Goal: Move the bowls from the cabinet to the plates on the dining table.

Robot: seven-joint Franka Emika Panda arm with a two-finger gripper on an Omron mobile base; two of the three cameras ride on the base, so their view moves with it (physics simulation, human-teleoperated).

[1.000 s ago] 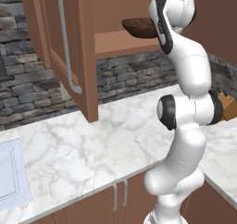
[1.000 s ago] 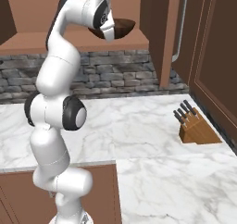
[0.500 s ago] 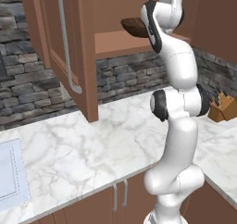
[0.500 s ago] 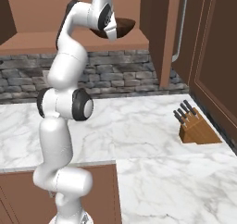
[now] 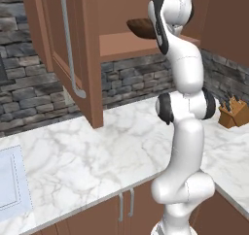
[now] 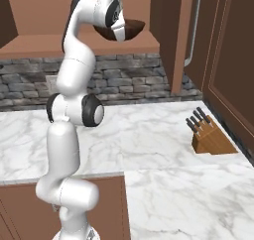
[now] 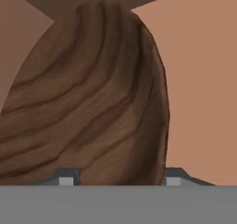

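Fingers (image 7: 66, 177) flank bowl (image 7: 88, 98) — cabinet (image 5: 80, 49) shelf.

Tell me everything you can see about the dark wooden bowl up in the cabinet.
The dark wooden bowl is a wide, shallow round bowl, dark brown with wavy wood-like grain. It sits on the shelf of the open cabinet, and the base views show it upright. The gripper is right at it, a fingertip on either side of its rim. Whether the fingers already press on it cannot be told. The robot's arm hides part of it in both base views.
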